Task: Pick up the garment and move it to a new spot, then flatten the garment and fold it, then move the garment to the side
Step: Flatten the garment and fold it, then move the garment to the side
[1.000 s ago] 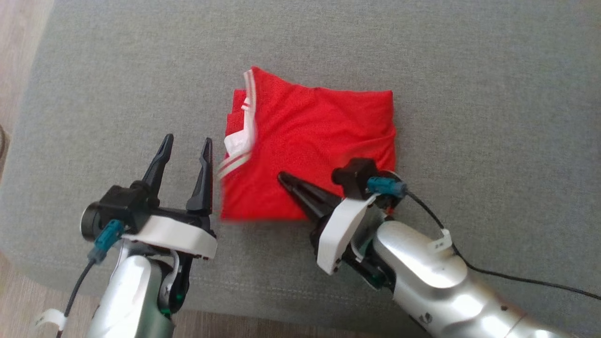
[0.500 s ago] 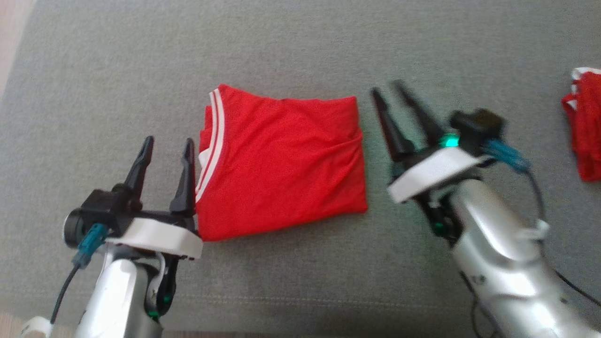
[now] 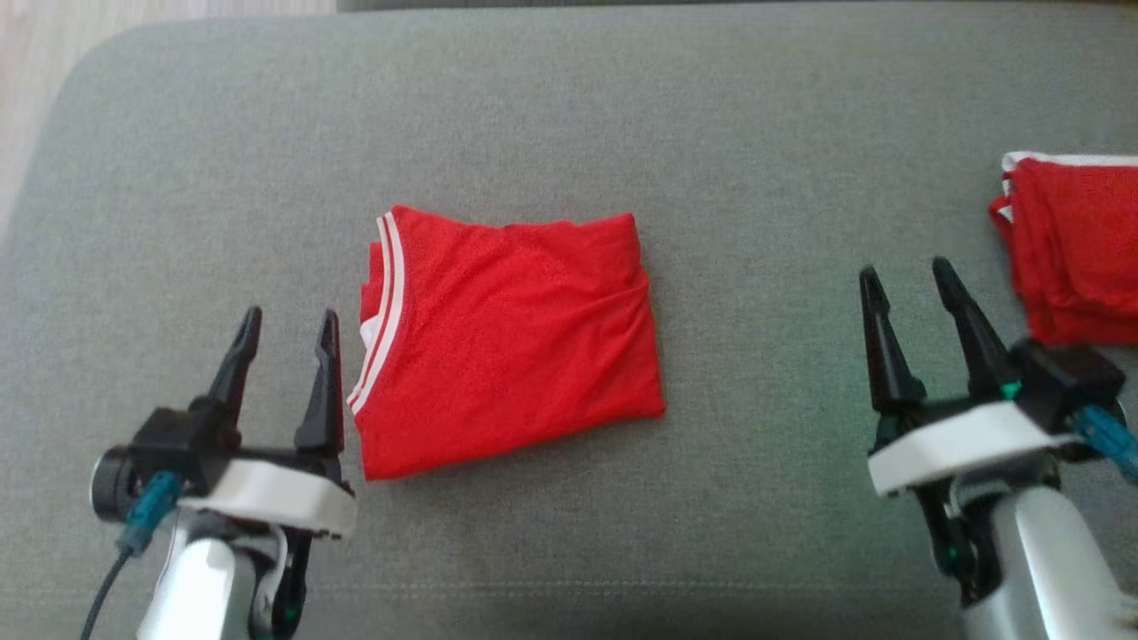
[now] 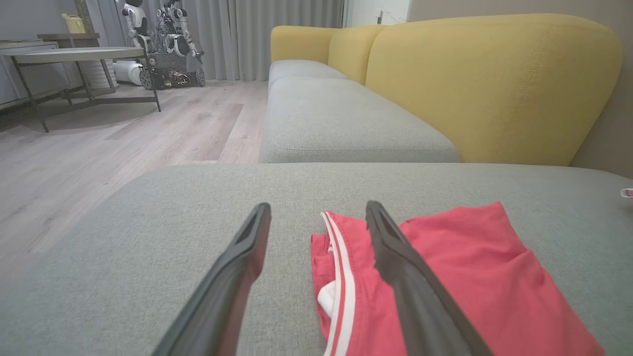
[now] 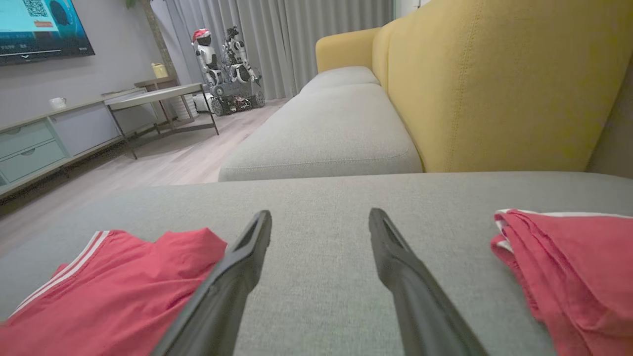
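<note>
- Left gripper (image 3: 291,313): at the near left of the grey cushion (image 3: 756,133), fingers spread and empty, its right finger just beside the striped edge of the garment (image 3: 507,338).
- The garment: red, folded, flat mid-cushion, white stripes facing left.
- Right gripper (image 3: 904,267): near right, fingers spread, empty, well apart from the garment.
- Second red cloth (image 3: 1076,258): folded, at the right edge.

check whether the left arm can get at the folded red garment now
Probably yes: the left arm has its jaws open right beside the folded garment, at its striped edge; nothing on the cushion lies between.
</note>
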